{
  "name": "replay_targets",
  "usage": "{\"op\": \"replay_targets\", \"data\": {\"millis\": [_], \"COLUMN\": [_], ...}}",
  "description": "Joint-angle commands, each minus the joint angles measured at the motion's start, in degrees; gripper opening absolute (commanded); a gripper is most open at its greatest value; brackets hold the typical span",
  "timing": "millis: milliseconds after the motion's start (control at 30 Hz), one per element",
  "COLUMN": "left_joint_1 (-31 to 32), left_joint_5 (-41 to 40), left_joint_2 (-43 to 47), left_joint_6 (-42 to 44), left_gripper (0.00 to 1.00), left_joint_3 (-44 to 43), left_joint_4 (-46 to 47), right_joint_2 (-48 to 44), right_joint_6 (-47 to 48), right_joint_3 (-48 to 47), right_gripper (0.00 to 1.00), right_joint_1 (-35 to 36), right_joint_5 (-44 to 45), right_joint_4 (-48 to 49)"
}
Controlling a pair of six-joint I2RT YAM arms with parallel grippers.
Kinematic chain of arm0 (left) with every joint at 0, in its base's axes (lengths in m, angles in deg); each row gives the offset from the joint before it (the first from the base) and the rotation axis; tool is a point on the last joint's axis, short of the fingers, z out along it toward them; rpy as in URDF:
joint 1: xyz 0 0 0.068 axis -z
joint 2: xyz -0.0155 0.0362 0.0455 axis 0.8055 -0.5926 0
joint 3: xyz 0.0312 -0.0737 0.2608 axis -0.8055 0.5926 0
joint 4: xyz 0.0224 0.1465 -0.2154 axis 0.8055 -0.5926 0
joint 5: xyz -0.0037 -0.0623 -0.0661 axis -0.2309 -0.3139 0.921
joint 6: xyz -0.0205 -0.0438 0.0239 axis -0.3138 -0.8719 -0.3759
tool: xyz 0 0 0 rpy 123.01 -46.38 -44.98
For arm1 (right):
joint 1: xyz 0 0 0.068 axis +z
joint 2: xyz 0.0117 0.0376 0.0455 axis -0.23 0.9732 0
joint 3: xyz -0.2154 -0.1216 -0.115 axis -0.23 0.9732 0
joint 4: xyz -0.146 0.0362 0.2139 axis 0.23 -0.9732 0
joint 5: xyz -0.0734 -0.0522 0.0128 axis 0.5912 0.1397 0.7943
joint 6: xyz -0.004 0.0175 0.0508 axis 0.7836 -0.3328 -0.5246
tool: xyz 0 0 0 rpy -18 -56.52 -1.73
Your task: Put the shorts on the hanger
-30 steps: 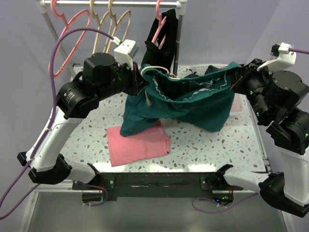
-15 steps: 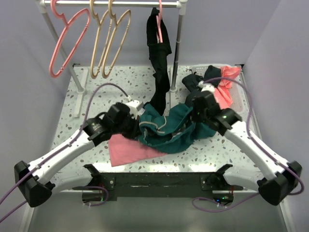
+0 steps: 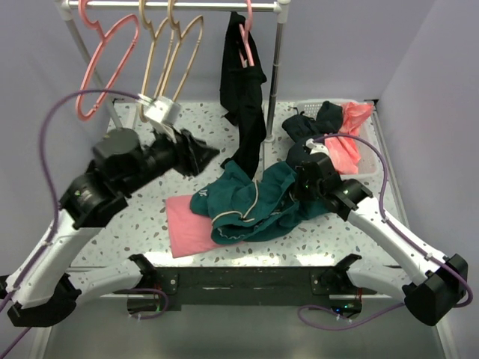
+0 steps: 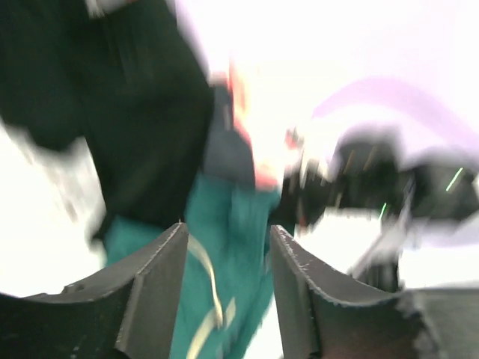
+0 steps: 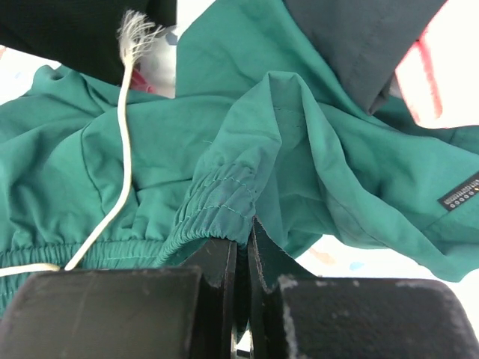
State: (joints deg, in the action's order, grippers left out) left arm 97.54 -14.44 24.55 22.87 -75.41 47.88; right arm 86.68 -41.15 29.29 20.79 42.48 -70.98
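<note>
The teal-green shorts (image 3: 247,206) lie crumpled on the table, partly over a pink cloth. Their elastic waistband (image 5: 217,202) and white drawstring (image 5: 123,161) fill the right wrist view. My right gripper (image 3: 297,196) (image 5: 242,228) is shut on the waistband at the shorts' right end. My left gripper (image 3: 208,153) (image 4: 228,232) hangs above and to the left of the shorts, open, nothing between its fingers; its view is blurred. Two tan hangers (image 3: 161,67) hang on the rail at the back left; neither gripper touches them.
A pink hanger (image 3: 105,67) hangs left of the tan ones. A long black garment (image 3: 243,97) hangs from another pink hanger just behind the shorts. The flat pink cloth (image 3: 187,224) lies at the front. A tray (image 3: 369,161) at the back right holds black and pink clothes.
My left gripper has let go of the shorts, opened, and lifted away. The shorts have settled on the table, still held by my right gripper.
</note>
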Motion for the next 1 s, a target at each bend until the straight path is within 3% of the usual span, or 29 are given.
{"op": "replay_targets", "data": {"millis": [0,233,333,467,733,967], "left_joint_1": [-0.28,-2.90,-9.13,-20.04,-26.56,-27.09], "left_joint_5": [-8.68,-18.69,-16.26,-6.62,-3.41,-5.87], "left_joint_2": [-6.01,-16.91,-22.09,-29.38,-34.14,-37.31], "left_joint_6": [6.92,12.37,12.99,12.55,15.98,17.30], "left_gripper": [0.55,0.62,0.63,0.62,0.59,0.51], "left_joint_3": [-17.34,-33.29,-38.74,-46.03,-47.72,-46.06], "left_joint_4": [2.34,1.30,-0.64,-3.89,-4.33,-5.04], "right_joint_2": [0.22,3.21,4.26,4.53,4.97,6.11], "right_joint_6": [1.20,4.45,5.51,5.69,5.69,6.04], "right_joint_3": [-1.52,-2.23,-2.93,-1.88,-0.73,-0.64], "right_gripper": [0.00,0.00,0.00,0.00,0.00,0.00], "right_joint_1": [-0.07,-0.16,-0.16,-0.16,-0.16,-0.16], "right_joint_5": [-3.41,-6.31,-6.93,-7.63,-8.78,-9.66], "right_joint_4": [2.45,2.28,1.93,2.89,3.60,4.56]}}
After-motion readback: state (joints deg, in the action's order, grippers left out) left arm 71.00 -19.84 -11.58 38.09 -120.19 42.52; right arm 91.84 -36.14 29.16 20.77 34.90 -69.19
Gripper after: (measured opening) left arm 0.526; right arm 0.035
